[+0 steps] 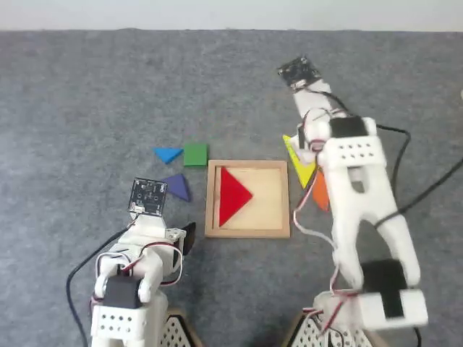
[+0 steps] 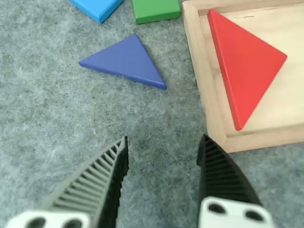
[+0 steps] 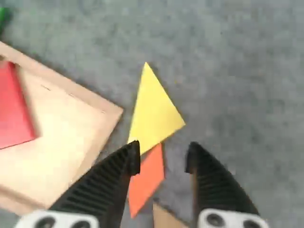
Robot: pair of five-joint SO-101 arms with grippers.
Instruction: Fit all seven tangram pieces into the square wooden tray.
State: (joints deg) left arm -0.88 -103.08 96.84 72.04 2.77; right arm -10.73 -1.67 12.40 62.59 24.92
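Progress is slight: only the red triangle [image 1: 233,195] lies in the tray [image 1: 248,233]. Blue triangle [image 1: 168,154], green square [image 1: 195,154] and purple triangle [image 1: 177,186] wait on the desk [image 1: 87,87] near the spread, empty left fingers [image 2: 107,171]; yellow triangle [image 1: 300,163] and orange piece [image 1: 320,189] lie by the right fingers [image 3: 111,175], likewise spread.

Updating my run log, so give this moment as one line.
tray: red triangle inside | left gripper: open, near purple triangle | right gripper: open, over yellow triangle and orange piece | loose: blue triangle, green square

Red triangle [image 1: 233,195] in wooden tray [image 1: 248,232]
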